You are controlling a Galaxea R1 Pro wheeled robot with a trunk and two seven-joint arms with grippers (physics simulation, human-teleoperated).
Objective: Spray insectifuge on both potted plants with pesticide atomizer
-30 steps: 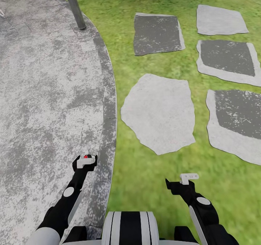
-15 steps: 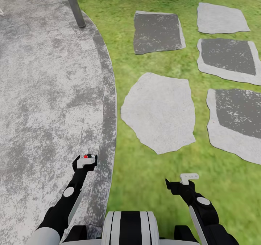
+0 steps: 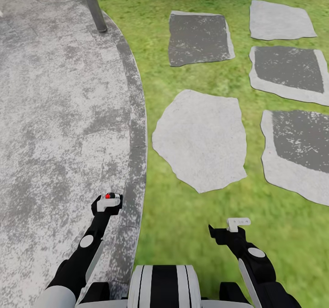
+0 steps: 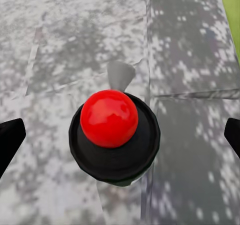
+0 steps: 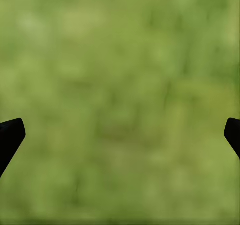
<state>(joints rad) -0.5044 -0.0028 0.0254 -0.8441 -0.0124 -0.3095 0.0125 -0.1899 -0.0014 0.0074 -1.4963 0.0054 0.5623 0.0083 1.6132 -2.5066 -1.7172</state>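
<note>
Your view has shifted a little, so the five stepping stones (image 3: 199, 140) slid slightly up the image on the lawn (image 3: 183, 235) (paving (image 3: 59, 116) at your left). Both grippers hang spread and empty: left gripper (image 3: 107, 203) over paving, right gripper (image 3: 230, 228) over grass.

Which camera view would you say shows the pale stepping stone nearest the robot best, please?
The head view: the pale stepping stone lies whole on the lawn, beside the paved patio. The right wrist view gives blurred grass; the left wrist view gives paving behind a red ball.
</note>
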